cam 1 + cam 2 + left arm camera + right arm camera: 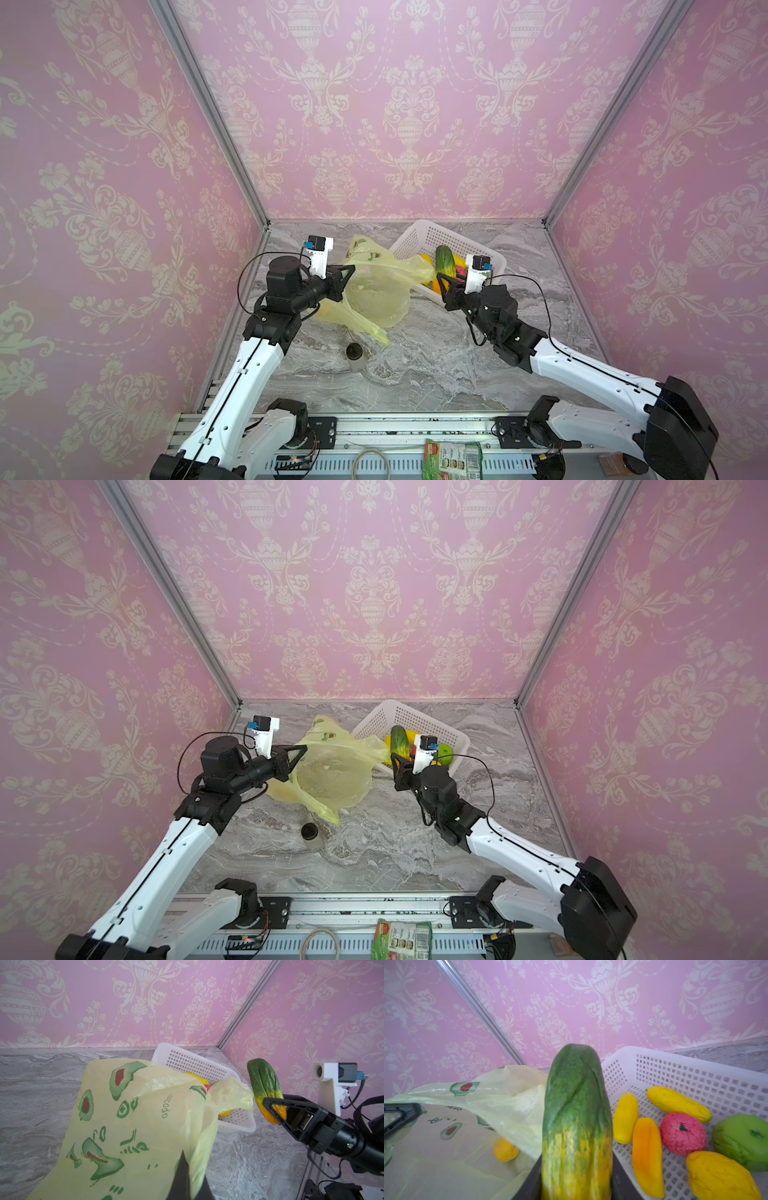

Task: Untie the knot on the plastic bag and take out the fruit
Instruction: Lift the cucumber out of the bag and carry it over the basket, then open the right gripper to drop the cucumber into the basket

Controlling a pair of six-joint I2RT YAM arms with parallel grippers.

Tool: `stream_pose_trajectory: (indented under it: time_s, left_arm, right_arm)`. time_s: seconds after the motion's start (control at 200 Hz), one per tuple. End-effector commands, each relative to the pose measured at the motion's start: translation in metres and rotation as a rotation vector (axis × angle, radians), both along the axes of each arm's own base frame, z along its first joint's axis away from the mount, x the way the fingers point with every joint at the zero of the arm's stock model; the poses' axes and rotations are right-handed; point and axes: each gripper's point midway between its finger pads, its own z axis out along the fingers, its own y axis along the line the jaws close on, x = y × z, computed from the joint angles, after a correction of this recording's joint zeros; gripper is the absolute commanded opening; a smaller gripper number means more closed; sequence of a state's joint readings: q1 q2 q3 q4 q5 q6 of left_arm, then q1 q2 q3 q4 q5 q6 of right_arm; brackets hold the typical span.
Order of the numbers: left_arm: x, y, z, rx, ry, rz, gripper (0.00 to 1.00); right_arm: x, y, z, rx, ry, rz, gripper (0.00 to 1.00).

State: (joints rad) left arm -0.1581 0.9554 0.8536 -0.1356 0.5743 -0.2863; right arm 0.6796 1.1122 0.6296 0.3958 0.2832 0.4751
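Over on the left of the grey marble tabletop (415, 374), my left gripper (348, 275) is pinched tight on the rim of the thin translucent yellow-green plastic bag (376, 291) printed with avocados, holding its mouth lifted and gaping. One small round orange fruit (505, 1150) lies inside it. Just right of the bag, my right gripper (444, 279) is clamped on the orange end of a long green-and-orange toy fruit (443, 258), which stands upright above the near rim of the white perforated plastic basket (432, 237). Inside the basket I see three yellow fruits (678, 1103), an orange oblong fruit (646, 1155), a pink-red round fruit (683, 1134) and a green apple (743, 1142).
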Motion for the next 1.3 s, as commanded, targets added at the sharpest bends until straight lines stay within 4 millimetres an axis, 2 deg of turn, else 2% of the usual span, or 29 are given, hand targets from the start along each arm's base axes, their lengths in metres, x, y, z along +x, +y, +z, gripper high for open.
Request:
stream_pose_trajectory:
  time_s: [0.0, 0.185, 0.315, 0.565, 0.741, 0.841, 1.031, 1.146, 1.296]
  left_arm:
    - [-0.001, 0.000, -0.002, -0.016, 0.007, -0.010, 0.00]
    - [-0.001, -0.001, -0.002, -0.018, 0.009, -0.013, 0.00]
    - [-0.001, -0.001, -0.002, -0.018, 0.008, -0.013, 0.00]
    - [-0.001, 0.000, -0.003, -0.016, 0.011, -0.009, 0.00]
    - [-0.001, 0.000, -0.003, -0.014, 0.012, -0.011, 0.00]
    - [0.000, 0.000, -0.003, -0.015, 0.012, -0.011, 0.00]
    - [0.000, 0.000, -0.004, -0.015, 0.014, -0.012, 0.00]
    - [0.000, -0.001, -0.004, -0.016, 0.017, -0.014, 0.00]
    - [0.000, 0.000, -0.005, -0.015, 0.017, -0.010, 0.00]
  right_arm:
    - [0.005, -0.024, -0.010, 0.029, 0.036, -0.075, 0.17]
    - [0.024, -0.063, -0.036, 0.000, 0.118, -0.205, 0.19]
    - [0.043, -0.078, -0.062, -0.025, 0.218, -0.248, 0.19]
    - [0.082, -0.073, -0.120, -0.062, 0.426, -0.216, 0.24]
    - [0.099, -0.063, -0.148, -0.077, 0.494, -0.192, 0.33]
    - [0.104, -0.062, -0.158, -0.085, 0.515, -0.194, 0.43]
    - [0.106, -0.060, -0.163, -0.076, 0.503, -0.192, 0.57]
    - [0.104, -0.063, -0.160, -0.072, 0.486, -0.199, 0.70]
    - [0.098, -0.068, -0.149, -0.059, 0.437, -0.212, 0.75]
